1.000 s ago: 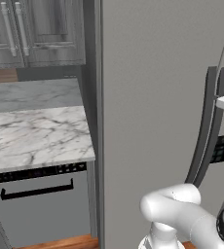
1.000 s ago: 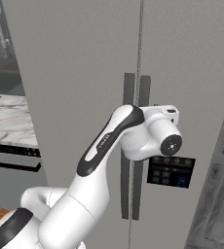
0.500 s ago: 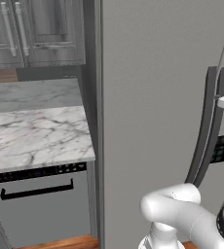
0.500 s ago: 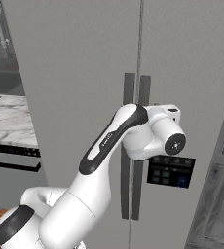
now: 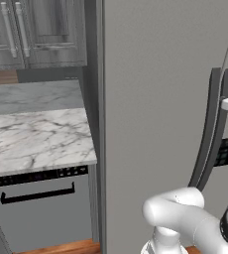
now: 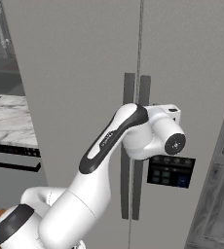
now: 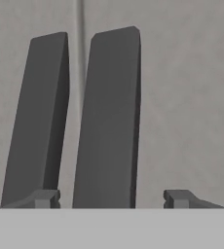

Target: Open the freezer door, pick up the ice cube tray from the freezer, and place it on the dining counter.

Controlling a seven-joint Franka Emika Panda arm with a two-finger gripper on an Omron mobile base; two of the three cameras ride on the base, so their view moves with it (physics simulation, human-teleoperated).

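While the two dark fingers (image 7: 46,198) stand apart, one bar handle (image 7: 109,121) rises between them, not visibly touched by either tip. A second handle (image 7: 36,121) stands just beside it, outside the left tip. Both doors are shut, a thin seam between them. In the right base view the white arm (image 6: 109,146) bends forward at mid height, its wrist pressed close to the handles and covering their middle. The freezer door (image 5: 155,109) is flat grey; which of the two handles belongs to it is hard to tell. To its left a marble bench (image 5: 36,139) ends just beside the door's edge, above a dishwasher (image 5: 36,213).
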